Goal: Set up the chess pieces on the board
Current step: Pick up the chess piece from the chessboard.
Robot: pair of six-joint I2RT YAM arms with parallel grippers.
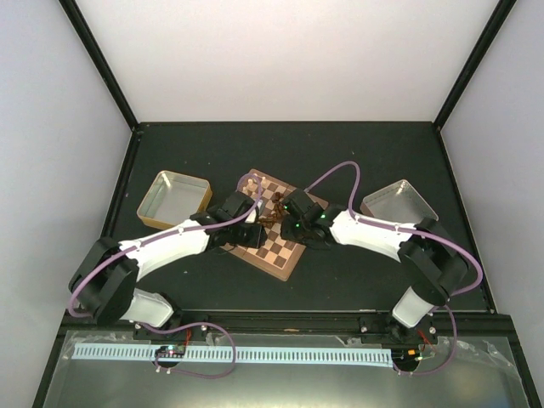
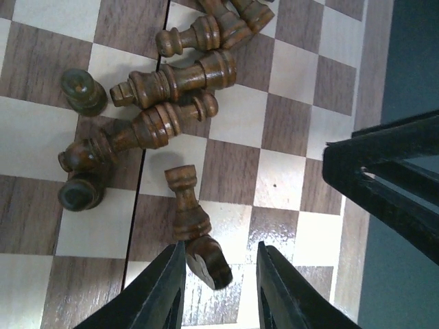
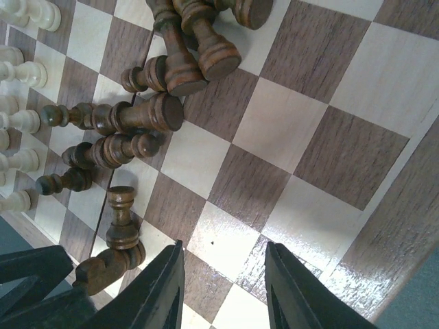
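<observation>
The board [image 1: 285, 257] lies skewed at the middle of the bench [image 1: 357, 153], between two trays [image 1: 172, 200] [image 1: 398, 201], and both arms reach in over it. The pale pieces [image 3: 20, 68] stand in rows along the left edge of the right wrist view, so that side looks mostly set. The dark pieces [image 2: 171, 89] lie toppled in a heap on the squares at the top of the left wrist view; two at the left of that frame appear upright.

The step in hand seems to be picking one dark piece out of the heap's edge. The left tool [image 2: 221, 257] is low over the board at the bottom of its view, with its jaws on either side of a fallen knight [image 2: 209, 264]. One finger looks to touch the knight, while a gap shows on the other side, so it is open and not yet gripping. A fallen rook [image 2: 185, 205] lies just above the knight, its base touching or nearly touching it.

The right tool [image 3: 223, 248] is partly open over bare squares, holding nothing.

Next, the left tool likely needs to shut on the knight alone, lift it clear of the rook, then stand it upright on its home square. The risk is dragging the rook along.
</observation>
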